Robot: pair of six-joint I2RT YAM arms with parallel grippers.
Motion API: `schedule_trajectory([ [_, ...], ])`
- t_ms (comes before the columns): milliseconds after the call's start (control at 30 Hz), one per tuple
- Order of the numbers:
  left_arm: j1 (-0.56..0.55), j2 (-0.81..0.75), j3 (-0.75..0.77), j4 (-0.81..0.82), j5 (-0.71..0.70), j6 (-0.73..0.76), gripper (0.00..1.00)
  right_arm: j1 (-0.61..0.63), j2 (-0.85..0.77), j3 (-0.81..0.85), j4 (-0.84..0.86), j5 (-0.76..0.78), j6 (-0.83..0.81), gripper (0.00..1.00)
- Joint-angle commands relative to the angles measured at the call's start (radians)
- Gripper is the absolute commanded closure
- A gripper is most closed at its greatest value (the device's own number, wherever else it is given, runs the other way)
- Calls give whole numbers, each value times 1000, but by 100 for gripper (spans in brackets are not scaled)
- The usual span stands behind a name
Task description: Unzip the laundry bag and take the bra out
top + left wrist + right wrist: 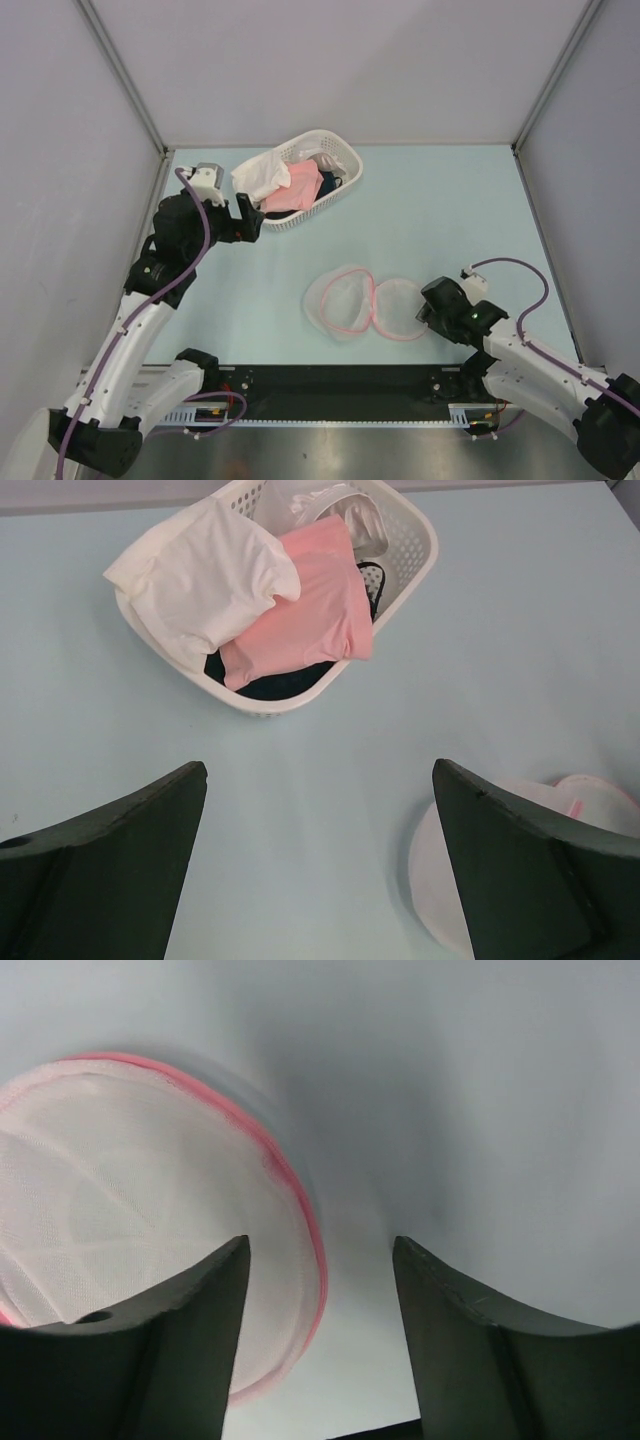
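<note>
Translucent white mesh, pink edging: laundry bag (345,300), round halves splayed flat beneath right gripper (320,1245), parted, empty. Left gripper (320,770) wide, empty.

The bra (303,185) is set in the basket (335,200) by the table's (450,220) far edge; the laundry bag (365,303) is spread nearer.

Left hand (315,780) spread wide, right hand (320,1250) parted less.

one laundry bag (345,300), one bra (303,186), one basket (305,217)
</note>
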Motion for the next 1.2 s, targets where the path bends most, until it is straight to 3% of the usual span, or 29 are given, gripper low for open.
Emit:
schedule_trajectory([
  [0, -3, -12, -18, 55, 10, 6, 0, 0, 22, 6, 34, 21, 10, 45],
  [133, -2, -13, -21, 61, 9, 10, 0, -2, 37, 8, 52, 9, 1, 60],
  [267, 4, -13, -26, 63, 13, 10, 0, -3, 42, 29, 43, -14, -10, 90],
  [367, 9, -12, -30, 64, 17, 10, 1, -2, 31, 86, -14, 0, -19, 100],
  [733, 17, -13, -38, 63, 35, 13, 0, 1, 11, 429, -277, 185, -134, 100],
  [1000, 18, -10, -39, 63, 49, 13, 0, 24, 124, 642, -311, 322, -322, 100],
  [1167, 20, -13, -42, 63, 50, 15, 0, 183, 218, 725, -252, 414, -381, 100],
])
